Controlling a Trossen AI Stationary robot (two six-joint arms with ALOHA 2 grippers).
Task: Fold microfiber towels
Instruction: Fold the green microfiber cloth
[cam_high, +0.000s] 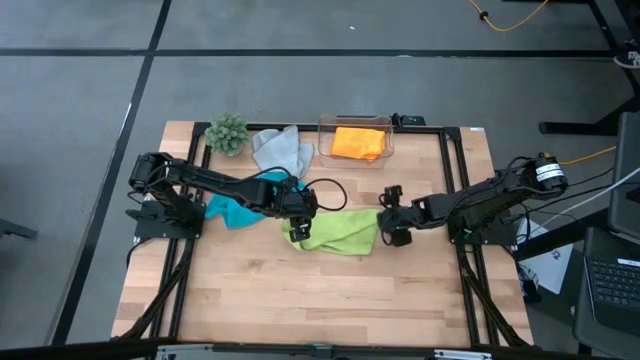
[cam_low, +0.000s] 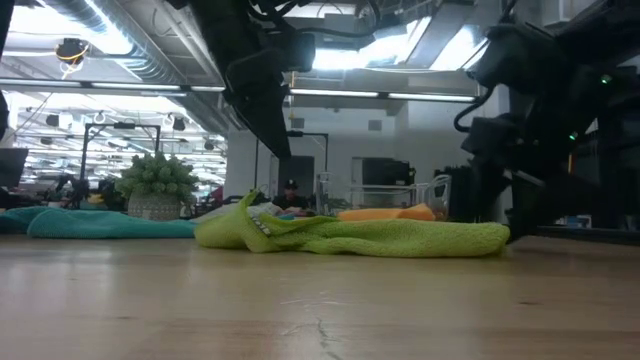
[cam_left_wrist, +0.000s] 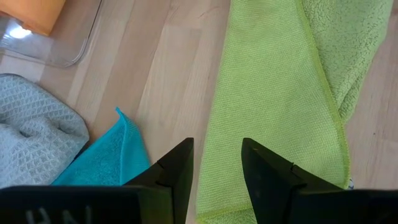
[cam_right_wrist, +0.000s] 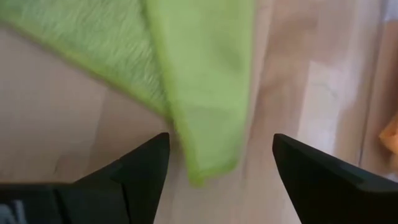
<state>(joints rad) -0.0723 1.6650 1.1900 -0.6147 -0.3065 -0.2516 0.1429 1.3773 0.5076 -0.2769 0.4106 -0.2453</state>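
A lime green towel (cam_high: 335, 232) lies crumpled in a long strip on the middle of the table, also seen in the low view (cam_low: 360, 236). My left gripper (cam_left_wrist: 216, 169) hovers open above its left end, fingers pointing steeply down. My right gripper (cam_right_wrist: 221, 168) stands wide open at its right end, and a towel corner (cam_right_wrist: 202, 149) shows between the fingers, which stand apart from it. A turquoise towel (cam_high: 232, 208) lies under my left arm. A grey towel (cam_high: 282, 150) lies bunched at the back, and an orange towel (cam_high: 358, 142) lies in a clear box.
The clear plastic box (cam_high: 388, 150) stands at the table's far edge, right of the grey towel. A small green plant (cam_high: 227, 133) stands at the back left. Bare wood (cam_high: 320, 300) stretches across the near half of the table.
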